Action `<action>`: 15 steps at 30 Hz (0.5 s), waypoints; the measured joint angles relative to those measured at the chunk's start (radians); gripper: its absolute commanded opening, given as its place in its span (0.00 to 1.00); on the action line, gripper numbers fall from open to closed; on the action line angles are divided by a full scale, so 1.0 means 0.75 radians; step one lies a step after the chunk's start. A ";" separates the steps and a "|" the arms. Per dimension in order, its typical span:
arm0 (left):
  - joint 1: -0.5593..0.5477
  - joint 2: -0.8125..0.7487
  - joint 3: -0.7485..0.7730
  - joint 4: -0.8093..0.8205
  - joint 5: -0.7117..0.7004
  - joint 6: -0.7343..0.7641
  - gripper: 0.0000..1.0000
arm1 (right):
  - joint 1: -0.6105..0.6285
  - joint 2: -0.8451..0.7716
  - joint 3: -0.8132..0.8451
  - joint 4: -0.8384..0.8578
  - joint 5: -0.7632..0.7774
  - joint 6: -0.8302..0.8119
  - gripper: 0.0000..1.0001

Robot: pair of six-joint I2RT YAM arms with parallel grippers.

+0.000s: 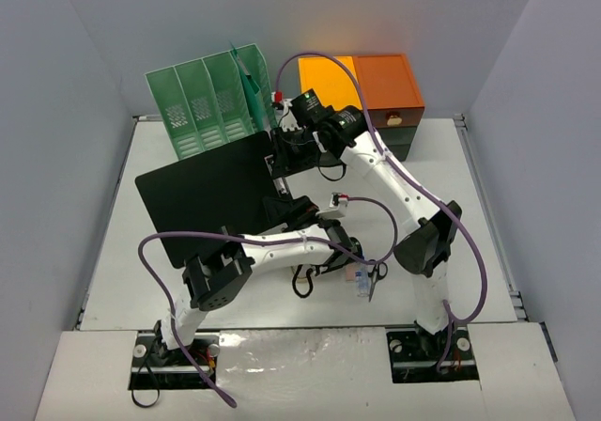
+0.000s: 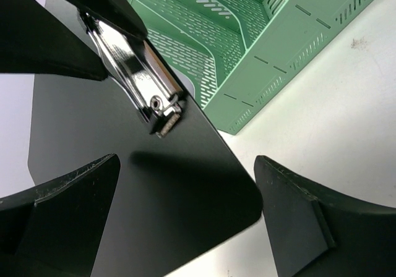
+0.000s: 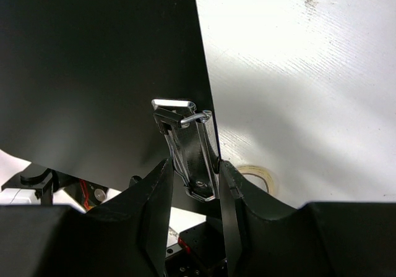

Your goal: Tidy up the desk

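The desk point(image 1: 470, 214) spreads under both arms, and the tidying looks, at a guess, partly done. The right gripper point(image 3: 195, 166) is clamped on the metal clip point(image 3: 189, 147) of a black clipboard point(image 1: 207, 191), holding it towards the far left corner, just in front of the green file rack point(image 1: 211, 97). None of it is in a slot yet. The left gripper point(image 2: 185, 190) hovers over the clipboard's corner with its fingers wide apart, gripping nothing.

Near the middle of the near edge lie a few loose things: a small blue item point(image 1: 362, 289) and a pair of scissors with dark handles. These appear not yet sorted. A pale ring point(image 3: 263, 169) in the right wrist view may be tape. The orange cabinet point(image 1: 376, 87) stands at the far edge, and its drawers are mostly hidden behind the right arm. Whether the clipboard's low edge touches the desk, I cannot tell.
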 measured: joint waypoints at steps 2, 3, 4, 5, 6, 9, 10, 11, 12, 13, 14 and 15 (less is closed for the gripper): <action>0.003 0.000 0.022 -0.001 0.000 0.023 0.82 | -0.004 0.000 -0.001 0.000 0.000 0.000 0.00; 0.005 0.000 0.033 -0.001 0.000 0.031 0.81 | -0.007 0.000 -0.003 -0.001 0.000 -0.001 0.00; 0.008 -0.001 0.039 -0.001 -0.001 0.040 0.79 | -0.009 0.000 -0.004 -0.002 0.001 -0.002 0.00; 0.011 -0.003 0.044 -0.001 -0.001 0.048 0.76 | -0.010 0.000 -0.005 -0.004 0.001 -0.003 0.00; 0.011 -0.005 0.044 -0.001 0.000 0.057 0.74 | -0.010 0.000 -0.010 -0.004 0.001 -0.003 0.00; 0.011 -0.006 0.044 0.000 0.003 0.079 0.68 | -0.011 0.000 -0.024 0.001 0.000 -0.003 0.00; 0.011 -0.006 0.044 0.000 0.005 0.087 0.65 | -0.011 0.000 -0.027 0.001 -0.001 -0.003 0.00; 0.009 -0.007 0.044 0.001 0.007 0.093 0.62 | -0.011 0.000 -0.031 0.001 -0.002 -0.003 0.00; 0.008 -0.008 0.045 0.002 0.008 0.100 0.58 | -0.011 0.000 -0.035 0.002 -0.003 -0.003 0.00; 0.008 -0.010 0.047 0.003 0.010 0.108 0.54 | -0.011 0.000 -0.039 0.004 -0.005 -0.003 0.00; 0.008 -0.011 0.050 0.003 0.010 0.115 0.51 | -0.011 0.000 -0.043 0.005 -0.006 -0.004 0.00; 0.008 -0.013 0.054 0.002 0.009 0.124 0.50 | -0.011 0.000 -0.047 0.003 -0.006 -0.006 0.00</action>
